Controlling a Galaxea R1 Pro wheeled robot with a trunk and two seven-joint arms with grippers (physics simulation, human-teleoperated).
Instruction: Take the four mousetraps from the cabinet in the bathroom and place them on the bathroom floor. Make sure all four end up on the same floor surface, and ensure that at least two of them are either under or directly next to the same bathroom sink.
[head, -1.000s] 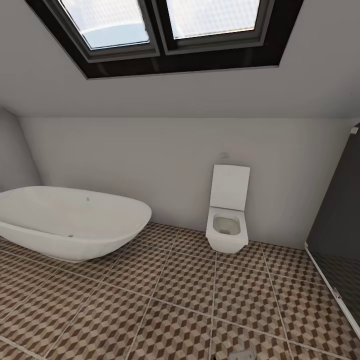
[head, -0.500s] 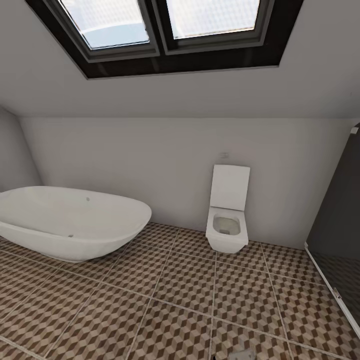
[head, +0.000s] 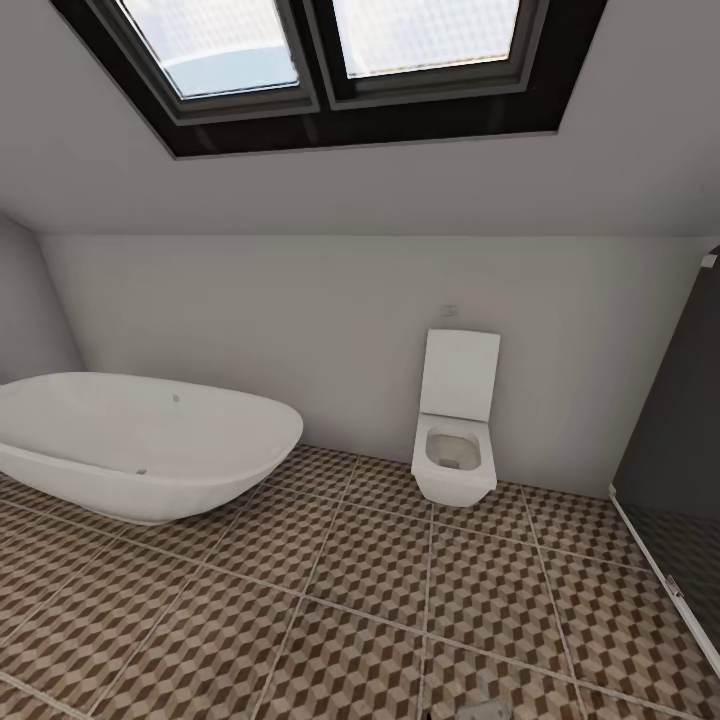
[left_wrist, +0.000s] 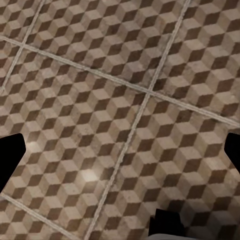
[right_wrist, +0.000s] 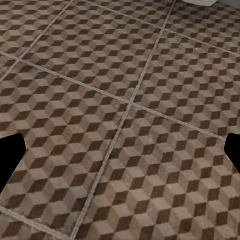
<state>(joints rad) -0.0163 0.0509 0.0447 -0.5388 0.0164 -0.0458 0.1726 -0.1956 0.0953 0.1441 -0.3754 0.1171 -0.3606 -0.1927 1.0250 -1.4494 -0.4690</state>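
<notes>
Facing bathroom floor (head: 350, 600), bathtub (head: 140, 440) left, toilet (head: 455, 440) far; both grippers' fingertips sit spread, empty; mousetraps likely light, stiff, best pinched by board edges.

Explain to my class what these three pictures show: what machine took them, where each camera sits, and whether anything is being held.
These are simulator renders from a wheeled robot with two arms. The head camera looks into a bathroom: a white oval bathtub, a white square toilet against the wall, a skylight above, and the dark shower at the edge. The bathroom floor has cube-patterned tiles. The other two pictures come from cameras near each gripper. The left gripper and right gripper show as dark fingertips at both picture edges, spread wide apart over bare tiles, so both are open and hold nothing.
</notes>
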